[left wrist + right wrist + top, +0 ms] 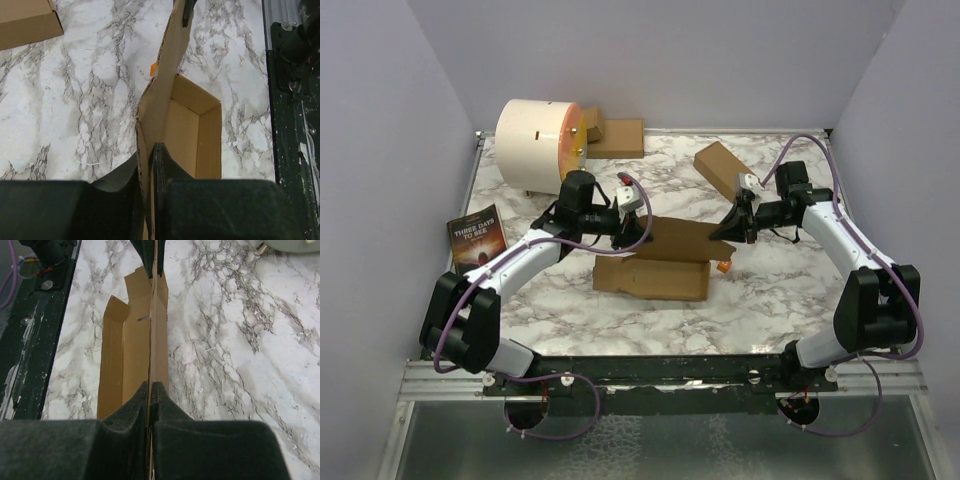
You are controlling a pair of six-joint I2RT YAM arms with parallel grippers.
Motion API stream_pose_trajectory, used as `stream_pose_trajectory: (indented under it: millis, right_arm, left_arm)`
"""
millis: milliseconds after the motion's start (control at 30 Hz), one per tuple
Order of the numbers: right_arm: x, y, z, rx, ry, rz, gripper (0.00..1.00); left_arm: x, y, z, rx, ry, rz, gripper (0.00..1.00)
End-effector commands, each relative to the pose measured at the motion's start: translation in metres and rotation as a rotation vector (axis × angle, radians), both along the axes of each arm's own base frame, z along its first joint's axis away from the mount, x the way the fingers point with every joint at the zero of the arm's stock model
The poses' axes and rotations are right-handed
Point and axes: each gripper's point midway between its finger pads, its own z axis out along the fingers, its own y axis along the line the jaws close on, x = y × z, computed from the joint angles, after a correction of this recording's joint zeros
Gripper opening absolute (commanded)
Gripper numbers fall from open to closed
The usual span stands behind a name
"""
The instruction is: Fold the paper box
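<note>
The paper box [652, 278] lies mid-table as an open brown tray with its long lid panel [678, 238] standing up. My left gripper [636, 232] is shut on the panel's left end, and in the left wrist view the cardboard edge runs straight between the fingers of that gripper [146, 152], beside the open tray [196, 132]. My right gripper [730, 232] is shut on the panel's right end. The right wrist view shows this gripper [151, 385] clamping the thin edge, with the tray [124, 357] to its left.
A twin brown carton [723, 165] lies at the back right and another carton [617, 138] at the back, beside a white cylinder [538, 145]. A book [477, 236] sits at the left. A small orange piece [722, 267] lies by the box's right end.
</note>
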Motion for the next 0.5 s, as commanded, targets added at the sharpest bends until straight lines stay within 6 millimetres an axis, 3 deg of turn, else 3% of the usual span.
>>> stream_pose_trajectory:
  millis: [0, 100, 233, 333, 400, 467]
  right_arm:
    - [-0.008, 0.003, 0.006, 0.025, 0.003, 0.024, 0.01]
    - [-0.010, 0.003, 0.005, 0.018, -0.005, 0.028, 0.01]
    - [-0.014, 0.002, 0.002, 0.017, -0.017, 0.032, 0.01]
    - [-0.015, 0.002, 0.002, 0.018, -0.024, 0.031, 0.01]
    - [-0.015, 0.002, 0.003, 0.021, -0.025, 0.032, 0.01]
    - [-0.015, 0.002, 0.003, 0.021, -0.025, 0.032, 0.01]
  left_arm:
    - [0.014, 0.006, 0.020, -0.029, -0.060, 0.114, 0.16]
    - [0.022, 0.019, 0.028, -0.031, -0.060, 0.249, 0.28]
    - [0.027, 0.052, 0.041, -0.052, -0.049, 0.502, 0.42]
    - [0.032, 0.101, 0.039, -0.069, 0.004, 0.844, 0.55]
    - [0.020, 0.126, 0.032, -0.110, 0.078, 0.999, 0.55]
    - [0.003, 0.134, 0.019, -0.163, 0.165, 1.046, 0.44]
